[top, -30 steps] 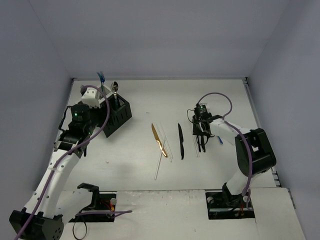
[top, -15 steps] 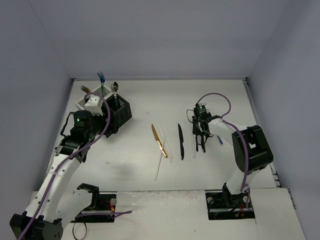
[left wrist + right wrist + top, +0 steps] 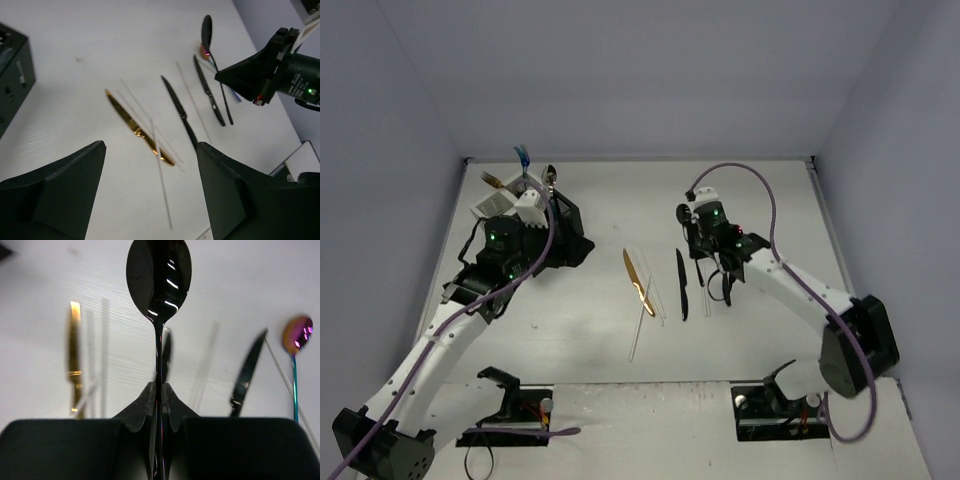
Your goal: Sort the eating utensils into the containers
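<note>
My right gripper [image 3: 159, 387] is shut on a black spoon [image 3: 159, 275], bowl pointing away, held above the table; it also shows in the top view [image 3: 705, 250]. Below lie a gold knife [image 3: 638, 280], a black knife [image 3: 682, 282], another black knife [image 3: 247, 372], clear plastic utensils [image 3: 650, 300] and a pink spoon [image 3: 297, 335] with a teal handle. My left gripper [image 3: 150, 146] is open and empty, right of the mesh bins [image 3: 565, 225], facing the gold knife [image 3: 137, 131]. The bins hold blue, silver and gold utensils; my left arm partly hides them.
A black bin wall [image 3: 12, 75] is at the left edge of the left wrist view. The right gripper's body [image 3: 270, 70] hangs over the right-hand utensils. Grey walls close the table's back and sides. Arm bases and cables sit at the near edge.
My right gripper has lifted and moved left and back with the black spoon. My left gripper has swung from over the bins to their right side, toward the table's middle.
</note>
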